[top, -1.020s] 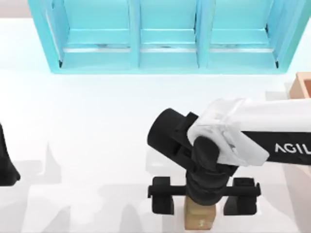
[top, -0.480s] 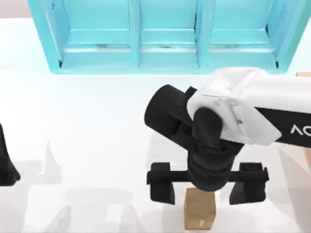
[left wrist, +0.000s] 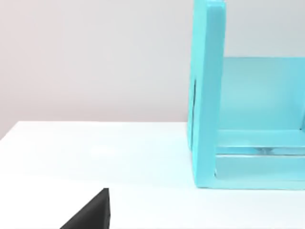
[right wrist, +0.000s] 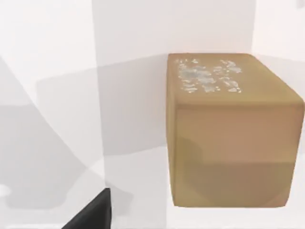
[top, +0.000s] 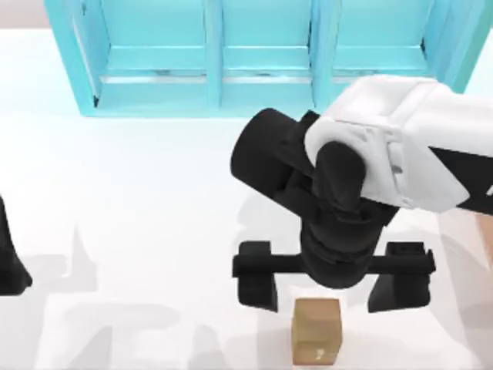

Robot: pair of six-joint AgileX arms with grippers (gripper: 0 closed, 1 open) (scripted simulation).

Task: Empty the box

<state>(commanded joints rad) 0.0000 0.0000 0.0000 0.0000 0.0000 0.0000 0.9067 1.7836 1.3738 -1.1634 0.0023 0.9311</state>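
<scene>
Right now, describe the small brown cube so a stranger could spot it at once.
Start at the turquoise shelf unit along the table's far edge. Come to the near edge, just below the right gripper, whose fingers are spread wide. The small brown cube sits there alone, with a white mark.

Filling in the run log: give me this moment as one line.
right end effector: open, raised above table, apart from cardboard cube | cube: on table, near edge | left end effector: parked, table's left | shelf unit: far side
</scene>
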